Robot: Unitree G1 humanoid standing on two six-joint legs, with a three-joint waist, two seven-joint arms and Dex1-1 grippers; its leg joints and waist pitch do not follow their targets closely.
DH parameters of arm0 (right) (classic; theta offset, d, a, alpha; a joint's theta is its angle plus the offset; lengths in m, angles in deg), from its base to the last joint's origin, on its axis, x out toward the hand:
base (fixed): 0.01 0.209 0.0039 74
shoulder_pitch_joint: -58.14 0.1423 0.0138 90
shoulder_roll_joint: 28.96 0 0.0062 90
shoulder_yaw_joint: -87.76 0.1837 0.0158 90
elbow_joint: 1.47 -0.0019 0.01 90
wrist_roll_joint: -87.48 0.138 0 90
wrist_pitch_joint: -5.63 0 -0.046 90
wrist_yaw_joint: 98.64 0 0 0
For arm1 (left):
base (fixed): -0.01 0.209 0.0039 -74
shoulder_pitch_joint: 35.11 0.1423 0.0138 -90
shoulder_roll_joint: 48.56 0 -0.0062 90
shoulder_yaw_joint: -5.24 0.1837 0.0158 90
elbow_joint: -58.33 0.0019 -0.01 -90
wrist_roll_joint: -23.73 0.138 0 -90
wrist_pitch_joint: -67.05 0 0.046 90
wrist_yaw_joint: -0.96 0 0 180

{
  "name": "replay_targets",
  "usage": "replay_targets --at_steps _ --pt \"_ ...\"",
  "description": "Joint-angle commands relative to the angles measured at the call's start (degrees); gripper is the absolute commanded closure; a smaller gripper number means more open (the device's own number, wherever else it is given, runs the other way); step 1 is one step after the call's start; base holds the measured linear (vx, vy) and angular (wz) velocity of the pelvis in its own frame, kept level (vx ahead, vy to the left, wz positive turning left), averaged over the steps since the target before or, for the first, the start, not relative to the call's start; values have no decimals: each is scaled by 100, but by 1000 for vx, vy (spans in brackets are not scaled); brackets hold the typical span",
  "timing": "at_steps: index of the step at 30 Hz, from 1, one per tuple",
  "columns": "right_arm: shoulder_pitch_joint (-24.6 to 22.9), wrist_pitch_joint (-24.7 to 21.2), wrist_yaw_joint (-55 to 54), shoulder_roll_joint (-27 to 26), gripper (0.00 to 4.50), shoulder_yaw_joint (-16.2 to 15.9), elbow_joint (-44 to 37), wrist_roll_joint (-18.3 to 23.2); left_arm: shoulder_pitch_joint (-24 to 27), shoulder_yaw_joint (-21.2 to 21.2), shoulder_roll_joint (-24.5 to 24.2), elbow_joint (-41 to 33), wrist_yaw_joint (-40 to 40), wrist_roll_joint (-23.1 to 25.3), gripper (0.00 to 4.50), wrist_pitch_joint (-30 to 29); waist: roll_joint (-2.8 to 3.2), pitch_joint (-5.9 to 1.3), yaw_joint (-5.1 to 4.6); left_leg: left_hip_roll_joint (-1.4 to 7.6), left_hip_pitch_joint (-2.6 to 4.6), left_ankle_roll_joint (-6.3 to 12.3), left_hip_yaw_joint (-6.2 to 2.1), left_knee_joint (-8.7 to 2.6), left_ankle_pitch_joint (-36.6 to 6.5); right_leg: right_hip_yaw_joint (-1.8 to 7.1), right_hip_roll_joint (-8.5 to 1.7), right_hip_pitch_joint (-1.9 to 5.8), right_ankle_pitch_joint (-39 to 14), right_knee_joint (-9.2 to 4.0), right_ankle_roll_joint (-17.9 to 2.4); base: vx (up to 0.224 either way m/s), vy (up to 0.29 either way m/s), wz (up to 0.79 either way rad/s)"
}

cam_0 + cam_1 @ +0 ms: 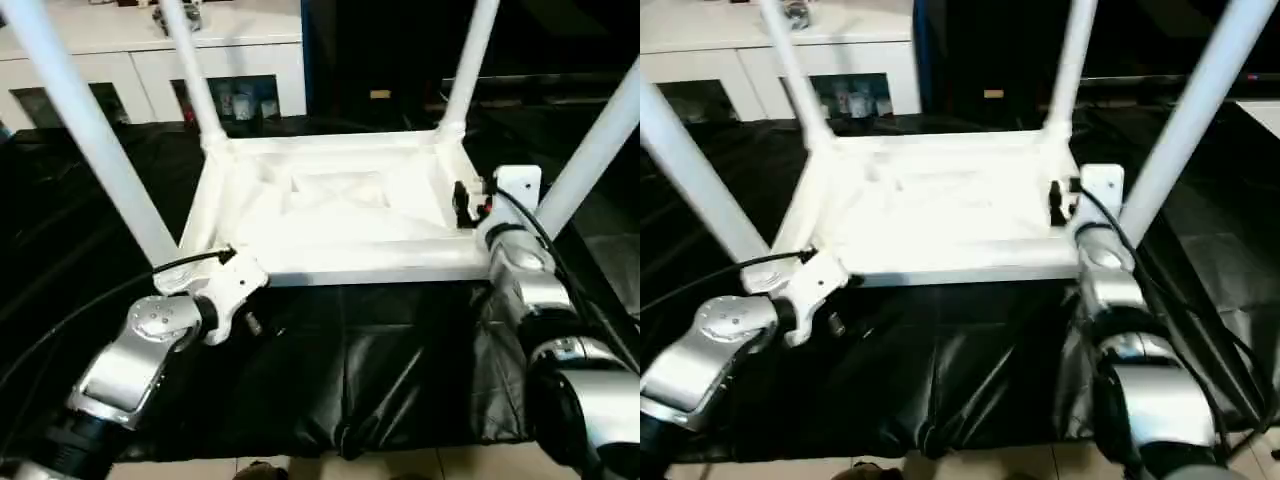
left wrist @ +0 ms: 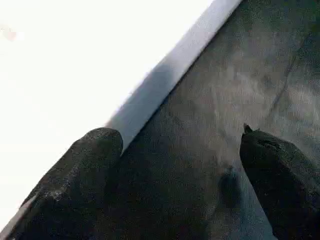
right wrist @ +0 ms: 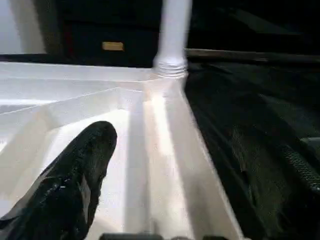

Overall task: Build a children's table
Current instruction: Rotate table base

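While the table point(image 1: 340, 215) lies upside down at 12 o'clock on the black cloth point(image 1: 330, 380), four legs up, it looks light, stiff and smooth. The left gripper point(image 2: 182, 170) is spread beside its near edge. The right gripper point(image 1: 466, 205) straddles the 3 o'clock rim, a good grab spot; its jaws cannot be told.

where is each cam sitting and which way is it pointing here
Left eye view: on the head, looking forward and down at the upturned tabletop with its legs up; both silver forearms show.
Right eye view: beside it, same scene, slightly shifted.
Left wrist view: along the left gripper, fingers apart, at the tabletop's edge and black cover.
Right wrist view: along the right gripper, over the ribbed underside toward a far leg.
Shared: the tabletop shows in all four.
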Motion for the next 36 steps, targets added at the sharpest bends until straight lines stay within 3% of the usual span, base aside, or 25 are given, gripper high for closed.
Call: replay_targets --at_steps 1,4,5,6,9,10,11,13,17,18,21,23,25,27,28,31,32,34,36 --pt "-149 99 768 -172 38 -81 -412 259 139 -253 65 -126 -164 -107 6 197 11 -411 -34 276 134 320 -184 -375 -1324 188 -303 277 -436 -343 -1449 0 0 0" --pt "-352 -36 1376 -331 38 -209 -810 488 316 -527 312 -95 -469 -253 6 359 37 -402 -84 315 153 382 -199 -395 -1448 184 -299 252 -724 -379 -1463 0 0 0" --pt "-631 21 1496 -431 38 -449 -1209 445 561 -810 567 -49 -851 -341 6 691 39 -390 -78 315 155 351 -204 -406 -1510 179 -288 236 -877 -387 -1467 0 0 0" --pt "-631 21 1496 -431 38 -449 -1209 445 561 -810 567 -49 -851 -341 6 691 0 -372 -90 319 142 343 -196 -415 -1565 182 -282 234 -949 -409 -1433 0 0 0" --pt "-911 41 1478 -520 38 -572 -1576 409 851 -1071 792 -51 -1195 -399 6 1016 13 -364 -66 334 172 215 -216 -443 -1773 200 -303 205 -1411 -454 -1254 0 0 0" --pt "-1481 -193 1475 -636 12 -640 -2399 523 1359 -1396 1075 -168 -1740 -372 0 1436 20 -357 -59 344 152 206 -223 -457 -1749 211 -291 206 -1347 -460 -1128 0 0 0" --pt "-1481 -193 1475 -636 12 -640 -2399 523 1359 -1396 1075 -168 -1740 -372 0 1436 13 -355 -59 358 141 208 -229 -470 -1749 212 -295 212 -1313 -463 -1080 0 0 0" --pt "-1968 -365 1561 -628 3 -667 -3126 577 1671 -1630 1333 -353 -2155 -334 0 1659 32 -371 -45 352 163 208 -226 -475 -1818 210 -285 188 -1398 -478 -1017 0 0 0" --pt "-2528 -720 1799 -568 3 -649 -4032 904 1916 -1935 1686 -489 -2816 -194 0 1958 30 -324 -10 366 163 113 -252 -523 -2184 226 -282 173 -1733 -552 -788 0 0 0" --pt "-2836 -877 1859 -522 3 -648 -4493 1057 2015 -2085 1908 -559 -3151 -156 0 2109 55 -311 -17 356 154 77 -261 -536 -2266 217 -273 174 -1834 -557 -743 0 0 0" --pt "-3141 -1044 1854 -461 3 -678 -4937 1129 2063 -2242 2200 -600 -3568 -149 0 2396 22 -299 -12 340 158 45 -261 -531 -2359 223 -289 161 -2096 -600 -604 0 0 0" --pt "-3625 -1444 1999 -346 3 -802 -5606 1315 2149 -2208 2348 -715 -3771 -49 0 2615 5 -283 -9 336 154 53 -271 -533 -2393 228 -281 145 -2352 -653 -436 0 0 0" --pt "-3827 -1649 1917 -330 3 -814 -5883 1260 2128 -2269 2397 -703 -3929 3 0 2680 8 -291 -8 331 154 46 -277 -524 -2424 232 -293 127 -2488 -654 -392 0 0 0" --pt "-4026 -1859 1807 -269 3 -863 -6114 1041 1953 -2477 2422 -556 -4037 -173 0 2448 -49 -274 -25 307 150 2 -285 -523 -2429 222 -286 98 -2842 -698 -254 0 0 0" --pt "-4055 -2099 1564 -269 3 -821 -6091 867 1749 -2569 2390 -410 -3800 -512 0 2378 -28 -267 -30 290 158 -43 -290 -517 -2430 218 -289 77 -2990 -705 -230 0 0 0" --pt "-4099 -2361 1443 -212 3 -818 -6149 824 1569 -2595 2343 -270 -3609 -701 0 2366 -21 -259 -47 280 165 -100 -322 -525 -2526 207 -291 66 -3140 -723 -173 0 0 0" --pt "-4112 -2509 1322 -170 3 -823 -6172 745 1359 -2614 2229 -29 -3513 -724 0 2406 -95 -261 -65 289 153 -109 -321 -534 -2551 205 -282 70 -3101 -726 -139 0 0 0" --pt "-4096 -2852 1090 -101 3 -804 -6131 611 925 -2661 1978 508 -3339 -730 0 2513 -27 -280 -54 253 206 -151 -314 -518 -2547 213 -264 24 -3073 -722 -94 0 0 0" --pt "-4095 -2986 1036 -96 3 -793 -6141 627 779 -2692 1900 702 -3322 -725 0 2556 -23 -287 -67 261 183 -174 -335 -541 -2490 207 -271 70 -2831 -697 -127 0 0 0"
